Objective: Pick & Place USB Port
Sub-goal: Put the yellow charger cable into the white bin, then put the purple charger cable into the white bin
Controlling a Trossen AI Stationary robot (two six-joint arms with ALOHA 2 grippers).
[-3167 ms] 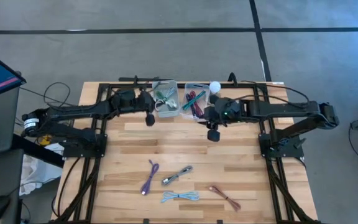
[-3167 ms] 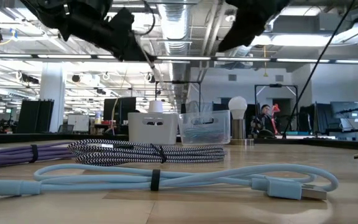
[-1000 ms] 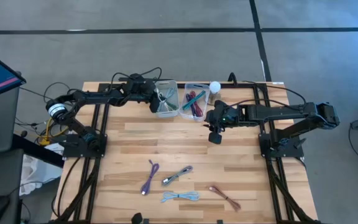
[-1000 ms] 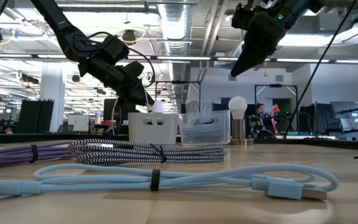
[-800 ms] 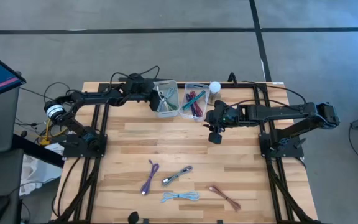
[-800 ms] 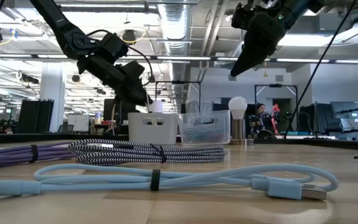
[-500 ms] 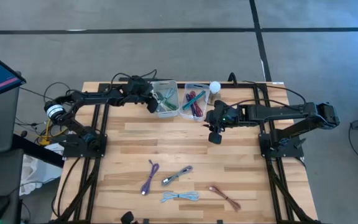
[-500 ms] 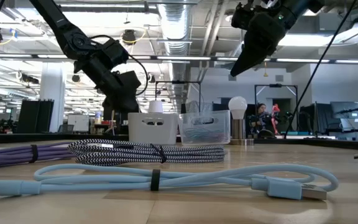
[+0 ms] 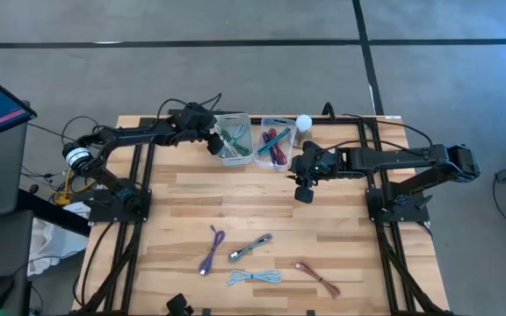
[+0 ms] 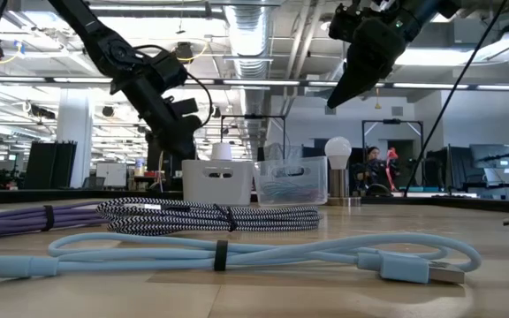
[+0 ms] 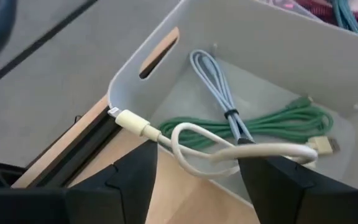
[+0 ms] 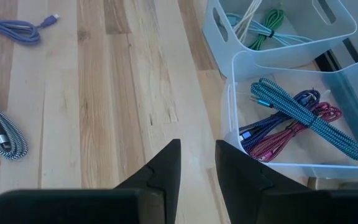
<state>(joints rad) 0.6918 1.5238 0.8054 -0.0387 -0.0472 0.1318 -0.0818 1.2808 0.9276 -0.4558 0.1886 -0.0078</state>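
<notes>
Left gripper (image 11: 194, 180) sits at the white bin (image 9: 234, 140), upper centre of the high view, fingers spread wide and holding nothing; a cream cable (image 11: 185, 140) drapes over the bin's near rim just ahead of it, long axis crosswise to the fingers, apparently touching the right-hand one. Right gripper (image 12: 196, 163) hovers mid-table by the clear bin (image 12: 291, 118), fingers slightly parted, empty. Of the loose cables low in the high view, the purple cable (image 9: 211, 249) probably lies nearest the left arm.

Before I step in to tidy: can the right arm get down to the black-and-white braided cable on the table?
Probably yes. The right claw hangs open above bare wood, and nothing stands between it and the black-and-white braided cable.
</notes>
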